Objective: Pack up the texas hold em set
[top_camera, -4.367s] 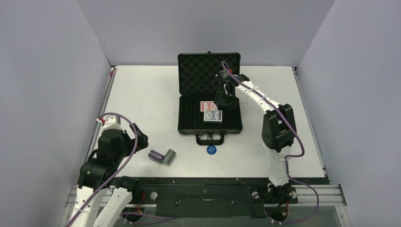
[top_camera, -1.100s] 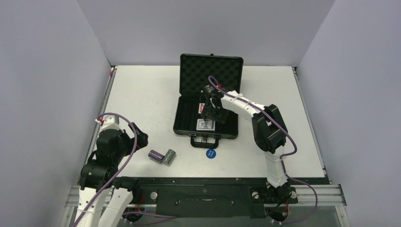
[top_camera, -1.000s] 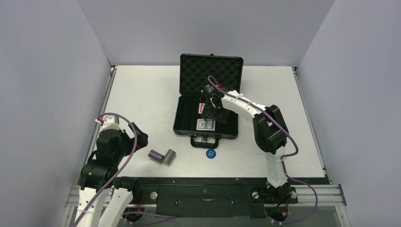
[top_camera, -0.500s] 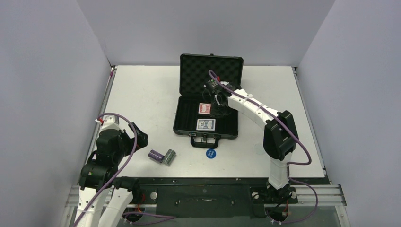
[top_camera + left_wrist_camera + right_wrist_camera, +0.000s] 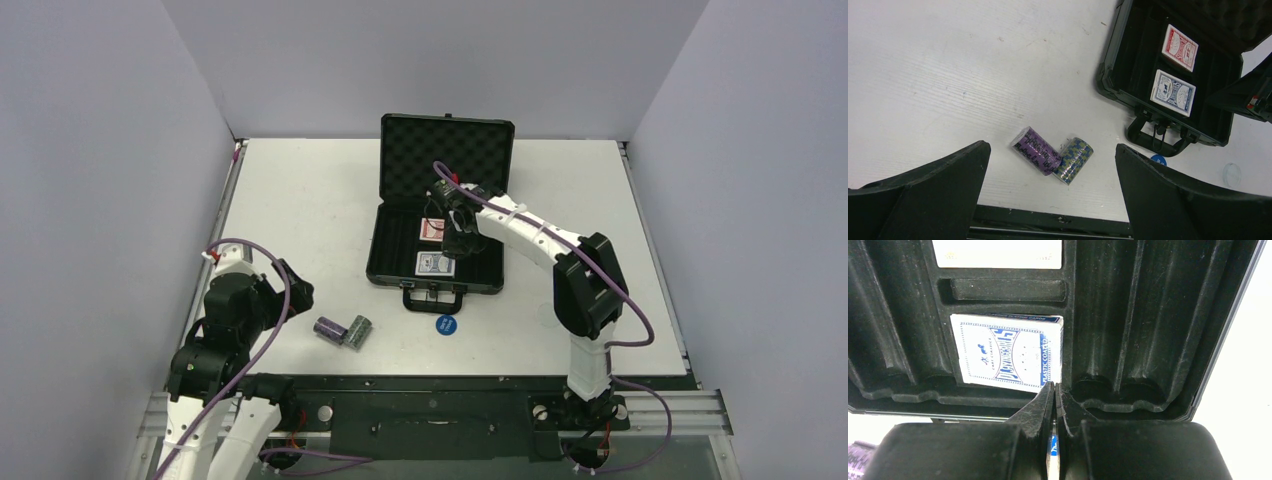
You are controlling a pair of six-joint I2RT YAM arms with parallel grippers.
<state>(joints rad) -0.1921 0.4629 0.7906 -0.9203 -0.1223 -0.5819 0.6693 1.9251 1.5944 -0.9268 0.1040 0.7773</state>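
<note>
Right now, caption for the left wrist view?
Open left gripper faces two loose chip stacks; red deck and blue deck sit in the open case.

A white surface (image 5: 300, 200) lies under everything, with faint grey scuffs and streaks showing in the left wrist view. Plain pale grey walls close it in: a back wall (image 5: 430, 60), a left wall (image 5: 100, 180) and a right wall (image 5: 750, 200). A black rail (image 5: 430, 412) runs along its near edge.
</note>
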